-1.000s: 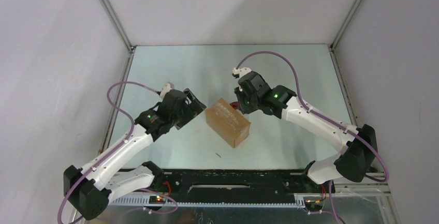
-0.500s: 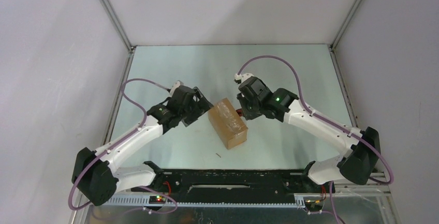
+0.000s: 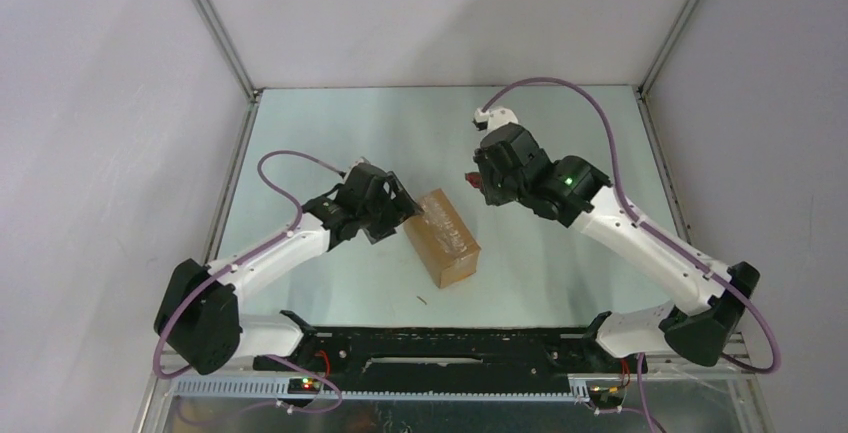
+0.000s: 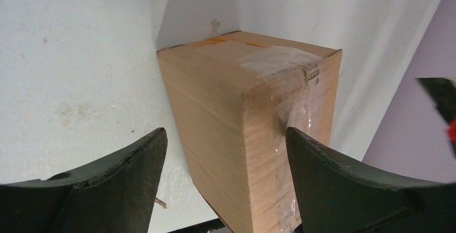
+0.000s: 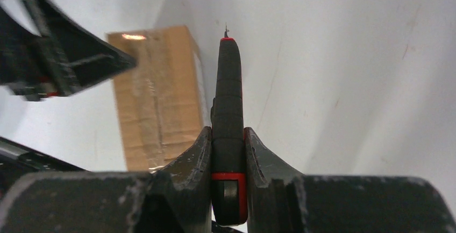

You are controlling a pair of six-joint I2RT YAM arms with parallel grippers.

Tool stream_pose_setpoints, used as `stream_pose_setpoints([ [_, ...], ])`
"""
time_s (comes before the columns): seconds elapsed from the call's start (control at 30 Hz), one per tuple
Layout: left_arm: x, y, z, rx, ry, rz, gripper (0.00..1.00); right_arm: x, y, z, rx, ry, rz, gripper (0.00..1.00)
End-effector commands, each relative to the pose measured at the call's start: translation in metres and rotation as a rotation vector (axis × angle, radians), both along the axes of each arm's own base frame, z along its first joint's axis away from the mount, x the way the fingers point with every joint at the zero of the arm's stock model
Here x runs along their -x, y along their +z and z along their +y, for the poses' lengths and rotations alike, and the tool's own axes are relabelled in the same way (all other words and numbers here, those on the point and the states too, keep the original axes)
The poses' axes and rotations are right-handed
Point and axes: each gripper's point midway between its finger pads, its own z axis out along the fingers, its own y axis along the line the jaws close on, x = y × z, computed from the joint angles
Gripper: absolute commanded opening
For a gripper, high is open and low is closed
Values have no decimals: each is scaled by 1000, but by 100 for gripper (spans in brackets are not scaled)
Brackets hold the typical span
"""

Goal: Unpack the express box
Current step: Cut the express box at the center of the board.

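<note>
The left arm (image 3: 270,251) and right arm (image 3: 645,248) share white links, black joints and looping purple cables (image 3: 545,80); a green light (image 3: 571,179) glows on the right one.

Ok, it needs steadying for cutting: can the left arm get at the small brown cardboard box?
Probably yes: the left gripper, jaws open, sits right at the brown cardboard box; nothing blocks it.

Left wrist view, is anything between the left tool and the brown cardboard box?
Nothing visible. The brown taped cardboard box stands directly ahead of the open left tool, framed by its two fingers. The red-and-black utility knife, clamped in the right tool, is off to one side.
</note>
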Motion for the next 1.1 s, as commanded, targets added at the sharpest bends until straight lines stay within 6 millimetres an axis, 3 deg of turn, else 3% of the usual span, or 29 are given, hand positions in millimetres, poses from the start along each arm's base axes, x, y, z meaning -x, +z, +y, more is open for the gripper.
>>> stream_pose_setpoints([
  [0.0, 3, -9, -1, 13, -15, 16, 84, 5, 59, 24, -109, 104, -106, 0],
  [0.13, 5, -11, 0, 11, -15, 16, 84, 12, 58, 53, -89, 205, -85, 0],
  [0.37, -6, 13, 11, 60, 18, -40, 92, 10, 43, 72, -47, 255, -73, 0],
  [1.07, -18, 1, 3, 97, -6, -33, 75, 9, 7, 83, 14, 270, 0, 0],
])
